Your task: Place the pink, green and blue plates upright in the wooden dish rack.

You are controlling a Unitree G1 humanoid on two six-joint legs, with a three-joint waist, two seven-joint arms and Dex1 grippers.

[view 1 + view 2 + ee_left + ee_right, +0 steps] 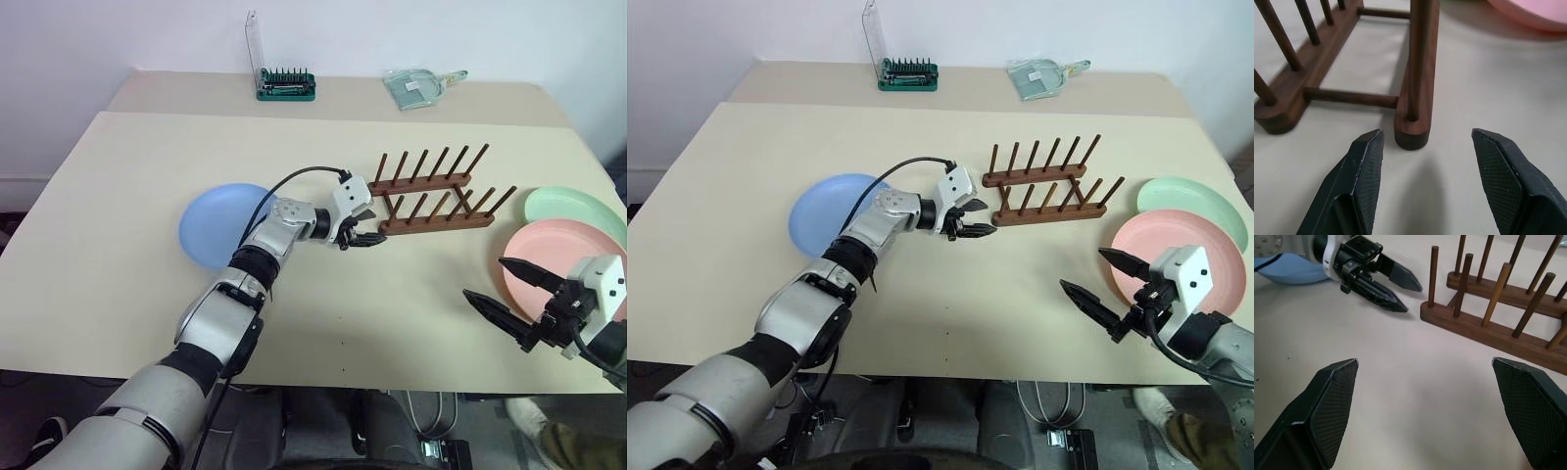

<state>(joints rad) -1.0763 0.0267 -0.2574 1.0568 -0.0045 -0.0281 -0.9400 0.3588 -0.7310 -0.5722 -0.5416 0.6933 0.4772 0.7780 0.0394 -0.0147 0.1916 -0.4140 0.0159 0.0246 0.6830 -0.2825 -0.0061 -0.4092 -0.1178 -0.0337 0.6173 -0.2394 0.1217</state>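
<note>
Now my left gripper, parted and empty, steadies near the rack, my right gripper gapes empty beside the pink plate, green plate behind, blue plate left.

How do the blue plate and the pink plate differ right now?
The blue plate lies alone left of the wooden dish rack, partly behind the left arm. The pink plate lies right of it, overlapping the green plate. Both lie flat on the table, unracked.
</note>
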